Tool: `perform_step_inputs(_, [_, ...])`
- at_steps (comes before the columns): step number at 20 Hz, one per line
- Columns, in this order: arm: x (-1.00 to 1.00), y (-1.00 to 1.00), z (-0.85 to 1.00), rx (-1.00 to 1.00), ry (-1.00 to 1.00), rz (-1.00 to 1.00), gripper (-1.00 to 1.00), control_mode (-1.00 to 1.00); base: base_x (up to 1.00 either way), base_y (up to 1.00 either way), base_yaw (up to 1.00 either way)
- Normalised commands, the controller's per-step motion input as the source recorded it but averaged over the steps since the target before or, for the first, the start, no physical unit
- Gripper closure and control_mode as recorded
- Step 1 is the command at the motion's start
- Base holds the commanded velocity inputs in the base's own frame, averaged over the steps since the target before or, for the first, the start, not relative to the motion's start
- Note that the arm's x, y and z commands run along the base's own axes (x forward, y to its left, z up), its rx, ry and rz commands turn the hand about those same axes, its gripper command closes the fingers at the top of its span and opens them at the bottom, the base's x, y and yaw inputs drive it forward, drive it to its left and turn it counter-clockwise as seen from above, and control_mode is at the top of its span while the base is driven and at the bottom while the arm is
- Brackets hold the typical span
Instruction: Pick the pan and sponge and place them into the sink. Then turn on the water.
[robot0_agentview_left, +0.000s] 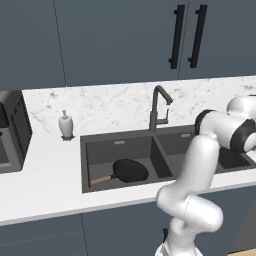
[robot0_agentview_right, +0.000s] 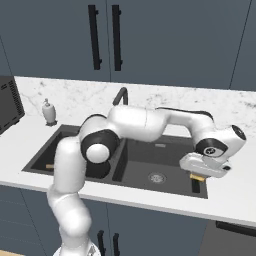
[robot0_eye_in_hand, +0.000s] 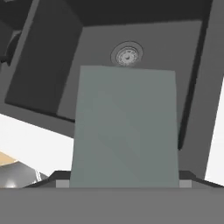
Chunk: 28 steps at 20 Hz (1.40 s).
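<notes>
Gripper (robot0_agentview_right: 199, 180) clamped on the sponge (robot0_eye_in_hand: 125, 127), hanging over the sink's (robot0_agentview_right: 165, 192) right basin, drain off to the left. Pan (robot0_agentview_left: 129, 170) already lies in the left basin (handle toward the front-left); judged release should drop the sponge in cleanly.

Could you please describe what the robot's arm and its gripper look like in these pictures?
The arm is made of glossy white rounded segments joined by dark grey joint bands. The gripper has a white, boxy body with short dark fingers. No cables are visible, but there is a small logo on a dark joint near the wrist.
</notes>
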Motion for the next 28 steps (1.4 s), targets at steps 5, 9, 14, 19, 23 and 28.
perform_step_inputs(5, [-0.12,1.00,0.04,-0.14,-0.13,-0.01,1.00,-1.00,0.00,0.00,0.00])
perform_step_inputs(9, [0.00,0.87,0.24,-0.04,0.00,0.00,1.00,-1.00,0.00,0.00,0.00])
perform_step_inputs(14, [0.00,0.79,0.27,0.00,0.00,0.00,1.00,-1.00,0.00,0.00,0.00])
perform_step_inputs(19, [0.00,0.84,0.13,0.00,0.00,0.00,1.00,-1.00,0.00,0.00,0.00])
perform_step_inputs(23, [0.06,0.90,0.12,0.00,0.00,0.00,1.00,-1.00,0.00,0.00,0.00])
perform_step_inputs(28, [0.08,0.90,0.06,0.00,0.00,0.00,1.00,-1.00,0.00,0.00,0.00])
